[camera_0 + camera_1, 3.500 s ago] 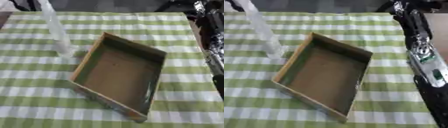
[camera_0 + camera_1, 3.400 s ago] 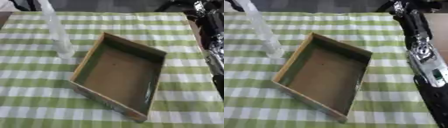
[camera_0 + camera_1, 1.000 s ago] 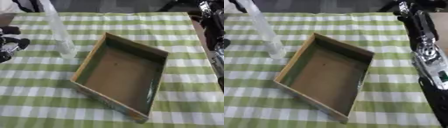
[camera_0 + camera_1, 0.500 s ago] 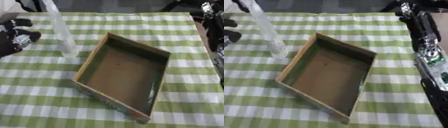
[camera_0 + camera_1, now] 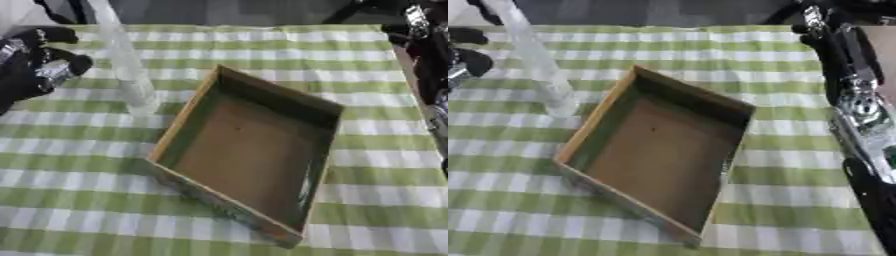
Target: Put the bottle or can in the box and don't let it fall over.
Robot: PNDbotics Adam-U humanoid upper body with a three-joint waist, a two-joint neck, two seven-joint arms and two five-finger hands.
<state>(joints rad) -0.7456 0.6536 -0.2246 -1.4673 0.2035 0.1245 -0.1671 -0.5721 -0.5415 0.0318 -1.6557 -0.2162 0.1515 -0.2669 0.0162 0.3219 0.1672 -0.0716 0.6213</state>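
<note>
clear bottle (image 5: 127, 65) upright just left of the open box (image 5: 249, 150), left hand (image 5: 39, 62) near bottle, fingers open, holding nothing, right hand at the right edge

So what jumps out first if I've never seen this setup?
The open cardboard box lies askew mid-table on a green-and-white checked cloth, nothing in it. Left of it stands a tall clear bottle, upright. A black robot hand comes in from the left edge beside the bottle, fingers open.
</note>
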